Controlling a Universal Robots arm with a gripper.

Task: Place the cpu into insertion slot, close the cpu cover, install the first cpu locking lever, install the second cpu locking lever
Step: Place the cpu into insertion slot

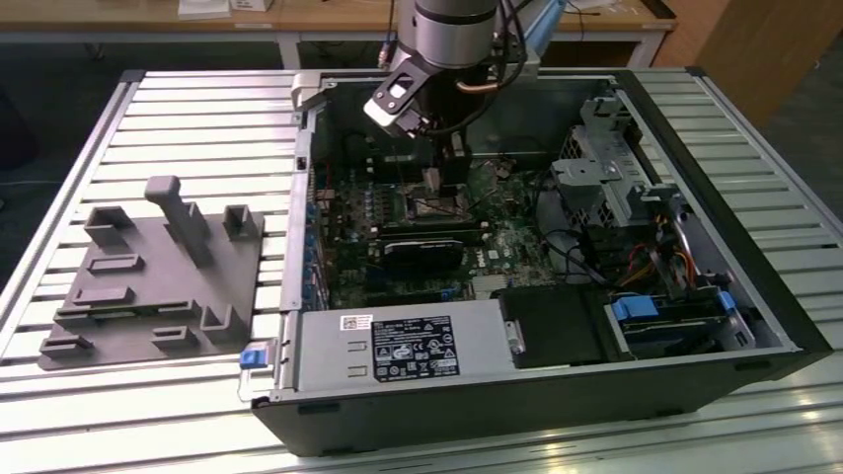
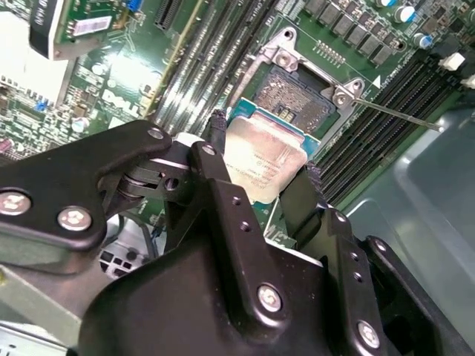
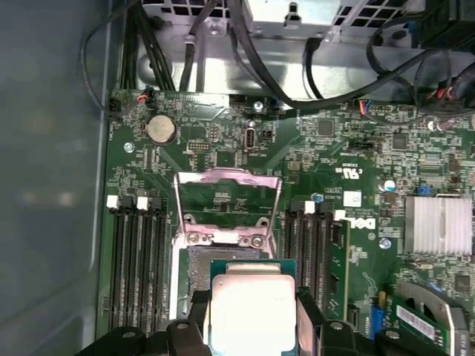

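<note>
My gripper (image 2: 263, 152) is shut on the cpu (image 2: 260, 163), a flat square chip with a dull silver top and a green rim. Its black fingers (image 2: 215, 148) clamp two opposite edges. In the first wrist view the cpu (image 3: 252, 315) hangs just short of the insertion slot (image 3: 194, 267), covering part of it. The slot's dark centre (image 2: 297, 96) lies uncovered. The cpu cover (image 3: 223, 176) stands swung open behind the slot. A thin metal locking lever (image 2: 393, 113) sticks out beside the slot. In the exterior view the gripper (image 1: 441, 170) reaches down into the case above the slot (image 1: 441, 205).
Memory slots (image 3: 137, 259) flank the socket on both sides. A finned heatsink (image 3: 438, 222) and cables (image 3: 245, 52) lie around it. A labelled power supply (image 1: 395, 348), a drive cage (image 1: 599, 173) and a black card (image 1: 428, 247) fill the case. A grey fixture (image 1: 145, 267) sits on the table at the exterior view's left.
</note>
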